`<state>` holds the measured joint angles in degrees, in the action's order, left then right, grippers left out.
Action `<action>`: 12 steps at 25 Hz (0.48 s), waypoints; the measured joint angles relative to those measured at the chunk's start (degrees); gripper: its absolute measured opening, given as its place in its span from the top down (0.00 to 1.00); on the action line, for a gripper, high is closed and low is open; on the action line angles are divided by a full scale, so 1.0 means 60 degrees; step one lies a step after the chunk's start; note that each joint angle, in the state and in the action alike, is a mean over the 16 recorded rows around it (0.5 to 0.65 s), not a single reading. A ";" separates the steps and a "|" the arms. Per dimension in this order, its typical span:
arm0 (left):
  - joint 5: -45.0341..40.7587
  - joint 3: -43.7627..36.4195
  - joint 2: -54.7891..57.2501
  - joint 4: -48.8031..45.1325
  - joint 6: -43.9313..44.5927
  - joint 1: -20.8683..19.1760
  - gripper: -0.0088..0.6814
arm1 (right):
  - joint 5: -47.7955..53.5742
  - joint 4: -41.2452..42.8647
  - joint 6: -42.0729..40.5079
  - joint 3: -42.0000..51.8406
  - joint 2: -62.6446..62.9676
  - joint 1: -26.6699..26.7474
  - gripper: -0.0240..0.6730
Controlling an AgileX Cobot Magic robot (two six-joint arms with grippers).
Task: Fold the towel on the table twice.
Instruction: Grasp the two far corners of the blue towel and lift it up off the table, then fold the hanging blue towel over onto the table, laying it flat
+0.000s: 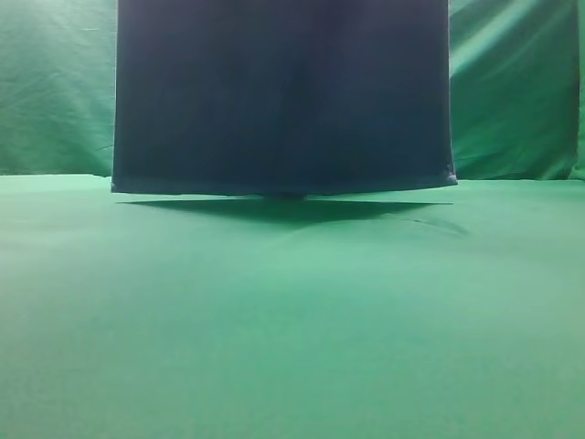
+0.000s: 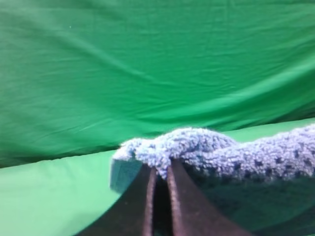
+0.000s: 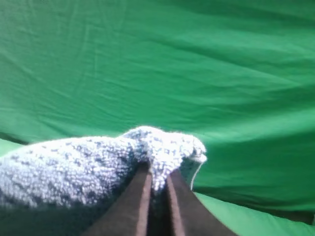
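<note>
The towel (image 1: 283,96) hangs as a dark blue sheet in the exterior high view, its lower hem just above the green table (image 1: 292,320) and casting a shadow on it. The grippers are out of that view, above its top edge. In the left wrist view my left gripper (image 2: 161,172) is shut on a bunched, bumpy blue corner of the towel (image 2: 197,147). In the right wrist view my right gripper (image 3: 155,174) is shut on the other corner of the towel (image 3: 88,167). Both corners are held high, facing the backdrop.
A wrinkled green backdrop curtain (image 1: 55,82) stands behind the table, also filling the left wrist view (image 2: 147,64) and right wrist view (image 3: 197,64). The table's smooth green surface stretches wide in front of the hanging towel.
</note>
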<state>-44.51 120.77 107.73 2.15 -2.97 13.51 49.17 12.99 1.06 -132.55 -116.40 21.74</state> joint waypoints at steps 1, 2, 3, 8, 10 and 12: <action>-0.0112 -0.0008 -0.0001 0.0003 -0.0013 0.0002 0.99 | 0.0147 -0.0013 -0.0021 -0.0015 0.0005 -0.0020 0.97; -0.0236 -0.0040 -0.0003 0.0008 -0.0025 0.0004 0.99 | 0.0325 -0.0031 -0.0042 -0.0019 0.0007 -0.0038 0.97; -0.0368 -0.0094 -0.0007 0.0015 -0.0039 0.0007 0.99 | 0.0519 -0.0053 -0.0063 -0.0019 0.0008 -0.0052 0.97; -0.1006 -0.0679 -0.0147 0.0069 -0.0139 0.0018 0.99 | 0.1511 -0.0238 -0.0139 0.0222 0.0087 -0.0087 0.97; -0.1158 -0.1090 -0.0291 0.0102 -0.0191 0.0024 0.99 | 0.1814 -0.0346 -0.0146 0.0506 0.0187 -0.0088 0.97; -0.1227 -0.1613 -0.0486 0.0143 -0.0239 0.0033 0.99 | 0.2027 -0.0461 -0.0138 0.0911 0.0344 -0.0086 0.97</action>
<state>-51.87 111.10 104.82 3.00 -4.40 13.71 61.33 10.22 0.23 -127.09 -114.33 21.23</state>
